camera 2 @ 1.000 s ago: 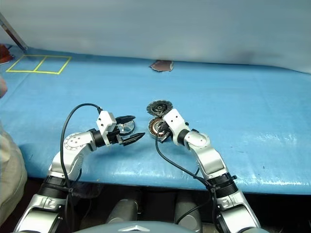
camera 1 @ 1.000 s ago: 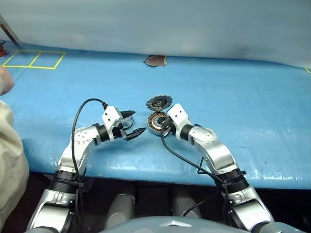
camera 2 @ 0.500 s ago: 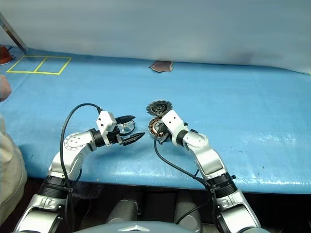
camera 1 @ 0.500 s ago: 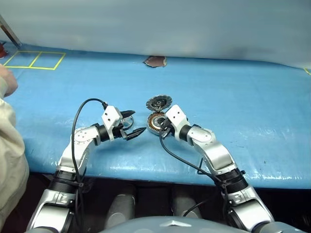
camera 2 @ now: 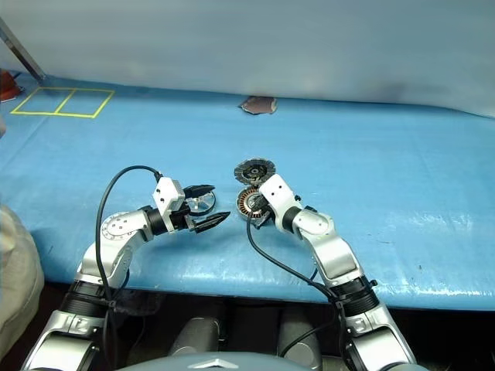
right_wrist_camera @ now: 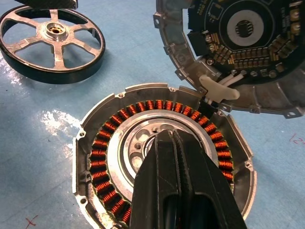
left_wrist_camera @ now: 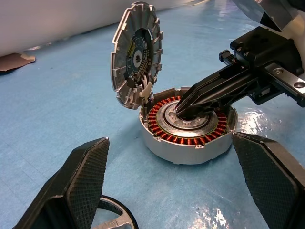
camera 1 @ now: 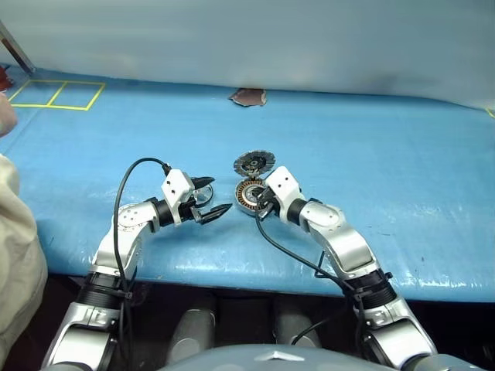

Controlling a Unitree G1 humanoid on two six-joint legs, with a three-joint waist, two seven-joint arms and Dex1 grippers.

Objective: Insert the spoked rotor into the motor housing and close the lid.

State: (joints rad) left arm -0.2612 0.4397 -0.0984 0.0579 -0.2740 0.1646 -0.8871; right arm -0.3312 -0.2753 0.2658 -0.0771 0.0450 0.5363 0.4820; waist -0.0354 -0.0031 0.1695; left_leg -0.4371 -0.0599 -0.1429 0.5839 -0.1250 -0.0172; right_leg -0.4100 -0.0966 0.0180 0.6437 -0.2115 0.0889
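Note:
The motor housing (right_wrist_camera: 102,157) sits on the blue table with its copper windings exposed. Its lid (left_wrist_camera: 136,55) stands open, hinged up at the far rim. My right gripper (right_wrist_camera: 167,138) is shut, and its tips rest on the housing's silver centre hub; nothing is held. The spoked rotor (right_wrist_camera: 52,43) lies flat on the table to the left of the housing. My left gripper (camera 1: 220,195) is open, its fingers (left_wrist_camera: 81,181) spread wide over the rotor and pointing at the housing.
Yellow taped squares (camera 1: 54,94) mark the far left of the table. A brown scrap (camera 1: 247,97) lies at the back edge by the grey wall. A person's sleeve (camera 1: 15,247) shows at the left edge.
Both arms and the parts hold still. The person's hand at the far left edge has shifted slightly.

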